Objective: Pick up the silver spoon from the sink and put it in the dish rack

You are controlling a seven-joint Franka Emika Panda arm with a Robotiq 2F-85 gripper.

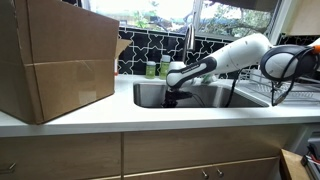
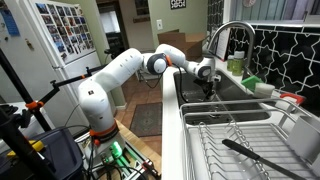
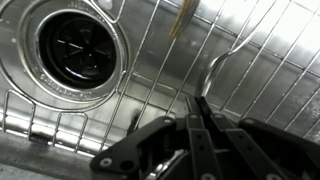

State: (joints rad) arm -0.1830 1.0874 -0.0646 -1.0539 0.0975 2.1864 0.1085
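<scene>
Wide stainless-steel sink (image 1: pixel 150 96), low silvery wire dish rack (image 2: pixel 215 140) right beside it
Black claw (image 3: pixel 200 105) down in the basin, seemingly pinched shut on the thin silver metal spoon (image 3: pixel 222 60), handle running up-right from its tips

A white robot arm (image 1: pixel 235 55) reaches in from the right and bends down into the sink (image 1: pixel 210 97). Its dark hand (image 1: pixel 172 96) sits below the rim, jaws not discernible. A large cardboard box (image 1: pixel 60 65) stands on the counter (image 1: pixel 150 118) at left. Green bottles (image 1: pixel 157 69) stand behind the basin near the faucet (image 1: pixel 189 42), and the dish rack (image 1: pixel 290 98) lies at right.
</scene>
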